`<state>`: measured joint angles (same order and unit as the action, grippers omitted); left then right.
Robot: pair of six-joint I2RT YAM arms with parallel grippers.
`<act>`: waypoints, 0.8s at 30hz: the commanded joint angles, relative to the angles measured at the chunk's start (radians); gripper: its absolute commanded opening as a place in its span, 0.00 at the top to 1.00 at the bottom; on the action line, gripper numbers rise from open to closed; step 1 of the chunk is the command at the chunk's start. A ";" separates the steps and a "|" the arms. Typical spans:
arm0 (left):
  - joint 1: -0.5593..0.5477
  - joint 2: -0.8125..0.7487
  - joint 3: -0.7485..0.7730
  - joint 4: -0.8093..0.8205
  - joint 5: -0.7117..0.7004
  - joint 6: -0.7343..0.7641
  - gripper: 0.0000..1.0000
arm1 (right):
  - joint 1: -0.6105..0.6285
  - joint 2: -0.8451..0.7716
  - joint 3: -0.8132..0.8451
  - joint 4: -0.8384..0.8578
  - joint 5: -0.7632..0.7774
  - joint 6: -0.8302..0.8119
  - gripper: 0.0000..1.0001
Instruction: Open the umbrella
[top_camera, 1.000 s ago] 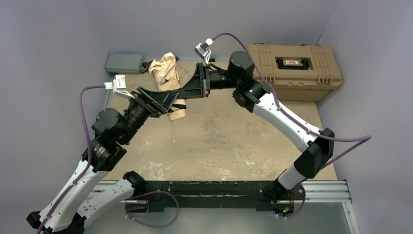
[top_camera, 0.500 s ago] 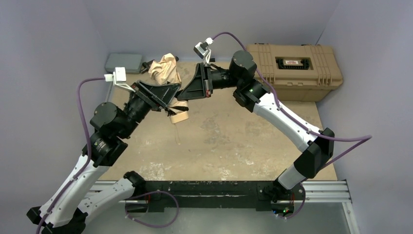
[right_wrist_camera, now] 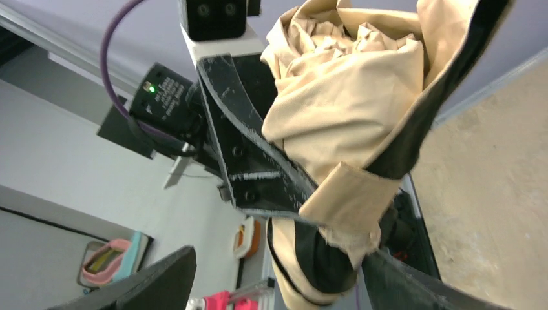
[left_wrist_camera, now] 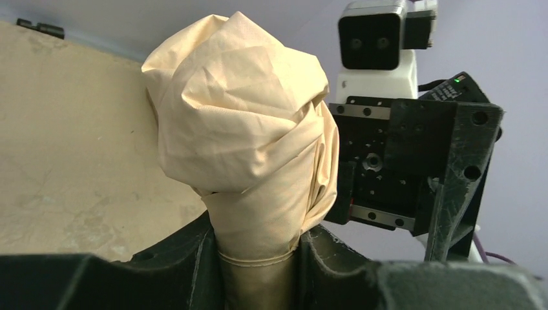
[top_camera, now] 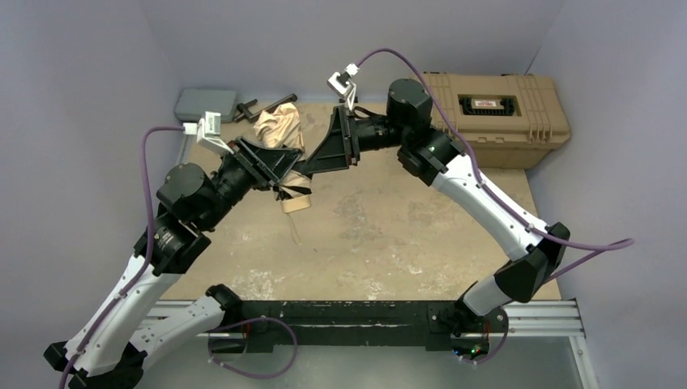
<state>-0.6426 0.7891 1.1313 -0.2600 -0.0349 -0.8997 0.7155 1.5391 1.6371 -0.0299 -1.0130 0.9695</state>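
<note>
The umbrella is folded into a crumpled beige bundle and held above the table's back left. Its cream handle points toward me, with a thin cord hanging from it. My left gripper is shut on the umbrella; in the left wrist view both black fingers press the sides of the wrapped fabric. My right gripper is just to the right of it, open. In the right wrist view its fingers stand wide apart beside the umbrella's strapped beige-and-black end.
A tan hard toolbox sits at the back right corner. A small grey-blue pouch lies at the back left, with black parts beside it. Walls close in the table on the left, back and right.
My right gripper opened and let go of the umbrella. My left gripper closed onto the wrapped fabric. The bundle shifted slightly right.
</note>
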 commanded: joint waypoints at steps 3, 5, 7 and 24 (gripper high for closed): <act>0.003 -0.051 0.083 -0.184 -0.087 0.037 1.00 | -0.003 -0.081 0.112 -0.303 0.137 -0.283 0.04; 0.004 -0.046 0.079 -0.189 -0.077 0.039 1.00 | -0.002 -0.100 0.115 -0.320 0.200 -0.308 0.03; 0.004 -0.036 0.076 -0.189 -0.054 0.031 1.00 | -0.001 -0.110 0.133 -0.363 0.295 -0.342 0.04; -0.027 0.057 0.085 -0.115 0.024 0.025 1.00 | 0.056 0.027 0.349 -0.746 0.609 -0.496 0.61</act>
<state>-0.6624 0.8455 1.1614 -0.4839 -0.0196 -0.8791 0.7551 1.5734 1.9545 -0.7143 -0.4633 0.5171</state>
